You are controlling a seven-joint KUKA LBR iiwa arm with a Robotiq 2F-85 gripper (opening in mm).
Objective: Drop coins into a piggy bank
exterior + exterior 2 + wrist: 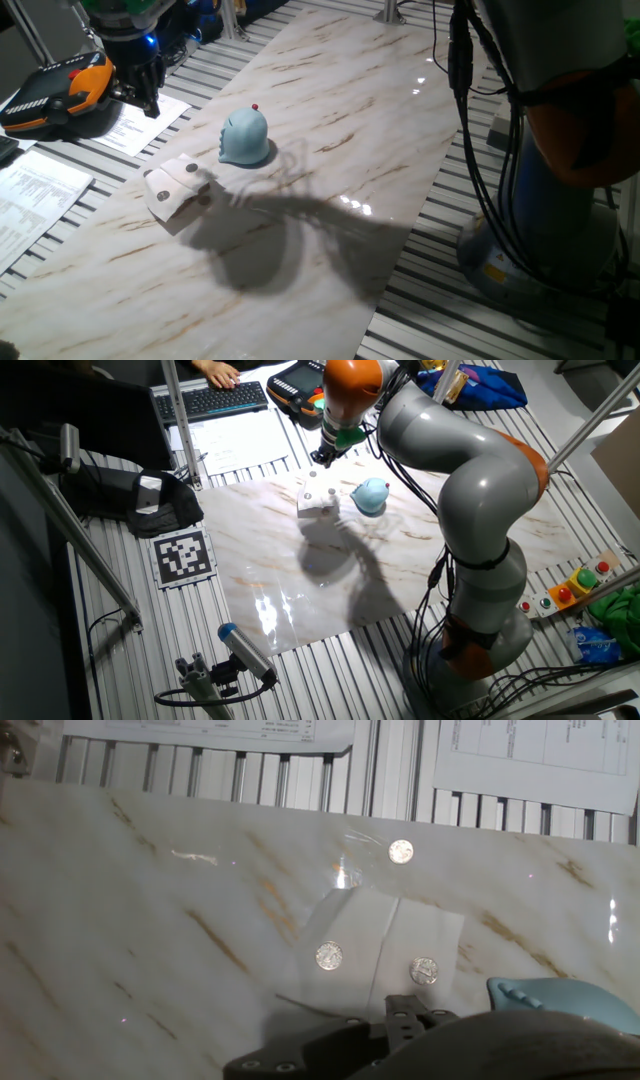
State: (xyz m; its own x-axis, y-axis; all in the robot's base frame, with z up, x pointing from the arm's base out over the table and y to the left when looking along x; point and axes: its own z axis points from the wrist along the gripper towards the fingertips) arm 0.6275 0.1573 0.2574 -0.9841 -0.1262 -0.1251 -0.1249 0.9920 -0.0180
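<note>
The light blue dome piggy bank (244, 137) with a red knob stands on the marble board; it also shows in the other fixed view (370, 495) and at the hand view's lower right (560, 996). Beside it lies an off-white block (178, 190) (318, 503) (385, 945). Two small round coins (329, 955) (424, 970) sit in the block. A third coin (401, 851) lies on the marble beyond it. My gripper (143, 92) (322, 455) hangs high above the block. Its fingers are dark and I cannot tell their gap.
An orange and black teach pendant (60, 95) and printed papers (35, 190) lie on the slatted table (480, 300) beside the board. A keyboard (215, 400) and a marker tag (183, 555) are further off. Cables (480, 150) hang by the arm's base.
</note>
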